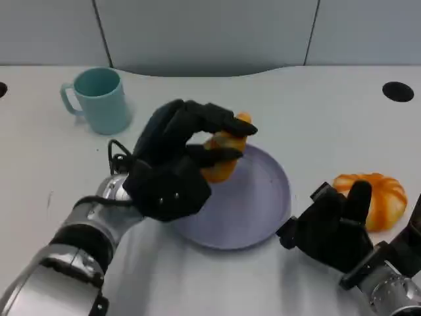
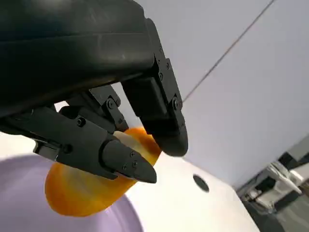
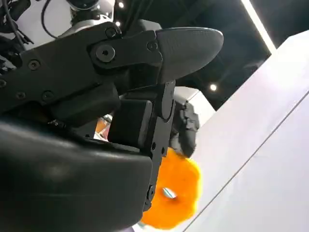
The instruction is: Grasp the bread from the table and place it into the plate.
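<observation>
My left hand (image 1: 181, 155) grips an orange-yellow bread (image 1: 222, 158) and holds it above the left part of the lavender plate (image 1: 253, 204). In the left wrist view that bread (image 2: 91, 186) sits between black fingers (image 2: 128, 162) over the plate (image 2: 29, 203). A second bread, an orange ring-shaped one (image 1: 375, 194), lies on the table to the right of the plate. My right hand (image 1: 332, 227) hovers above the table beside it, fingers spread and holding nothing. The right wrist view shows the ring bread (image 3: 176, 195) beyond my right hand's fingers (image 3: 145, 48).
A light teal mug (image 1: 99, 99) stands at the back left. Black round holes sit in the white table at the far right (image 1: 398, 91) and far left edge (image 1: 2, 89). A grey wall runs behind the table.
</observation>
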